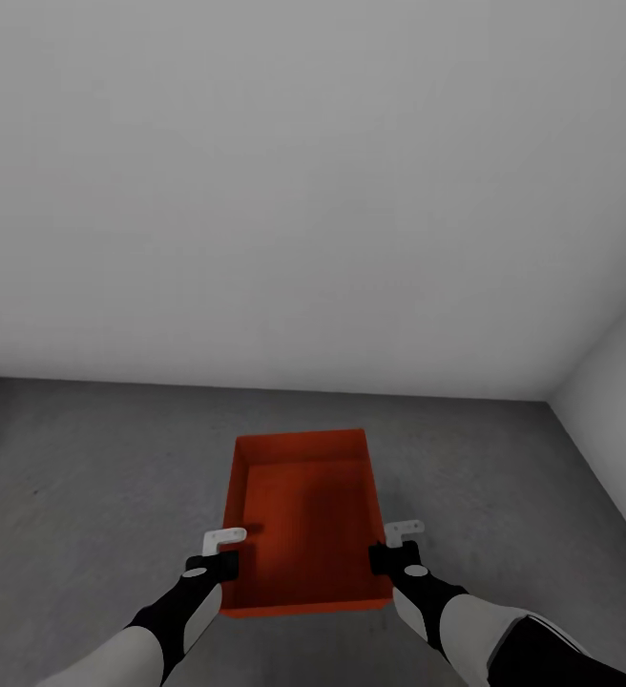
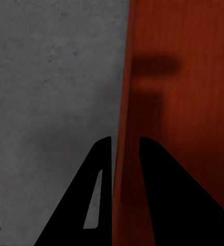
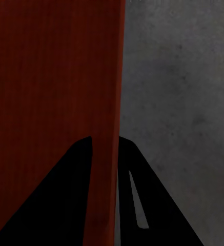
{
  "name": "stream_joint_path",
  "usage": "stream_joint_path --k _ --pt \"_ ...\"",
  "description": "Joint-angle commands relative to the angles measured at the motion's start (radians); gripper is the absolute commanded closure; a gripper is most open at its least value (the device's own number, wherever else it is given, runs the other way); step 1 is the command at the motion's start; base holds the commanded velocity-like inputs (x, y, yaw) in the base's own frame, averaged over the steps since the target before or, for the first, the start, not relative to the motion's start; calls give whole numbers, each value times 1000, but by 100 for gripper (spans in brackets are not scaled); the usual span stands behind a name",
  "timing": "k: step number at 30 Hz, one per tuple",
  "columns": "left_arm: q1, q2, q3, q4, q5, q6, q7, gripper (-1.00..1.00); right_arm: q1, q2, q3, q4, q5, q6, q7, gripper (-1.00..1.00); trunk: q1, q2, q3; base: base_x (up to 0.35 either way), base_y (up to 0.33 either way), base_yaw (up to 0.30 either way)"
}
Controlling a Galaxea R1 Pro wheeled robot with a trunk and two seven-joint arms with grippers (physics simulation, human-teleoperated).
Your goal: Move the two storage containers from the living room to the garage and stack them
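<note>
One orange-red storage container [image 1: 303,506], open-topped and empty, sits low in front of me over the dark grey concrete floor [image 1: 93,458] of the garage. My left gripper [image 1: 227,563] is shut on its left side wall, and my right gripper [image 1: 386,556] is shut on its right side wall. In the left wrist view the left gripper [image 2: 124,141] has one finger on each side of the thin container wall [image 2: 123,77]. The right wrist view shows the right gripper [image 3: 105,138] straddling the opposite container wall [image 3: 117,77]. I cannot tell whether the container touches the floor.
A plain white wall [image 1: 303,191] rises ahead, just beyond the container. A second white wall [image 1: 618,382] closes the right side, forming a corner at the far right. Bare concrete stretches to the left and right of the container.
</note>
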Motion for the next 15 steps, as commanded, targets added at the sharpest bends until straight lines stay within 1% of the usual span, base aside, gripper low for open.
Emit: stream_joint_path --k 1,8,15 --pt "0 3 27 -5 -13 7 52 100 -1 1 -59 1 4 -2 37 100 4 -8 -2 0 0 0" --pt "0 3 27 -5 -13 7 52 100 -1 1 -59 1 4 -2 37 100 31 -57 -15 0 0 0" --pt "0 3 27 -5 -13 7 52 100 -1 1 -58 1 4 -2 37 100 58 -106 -35 0 0 0"
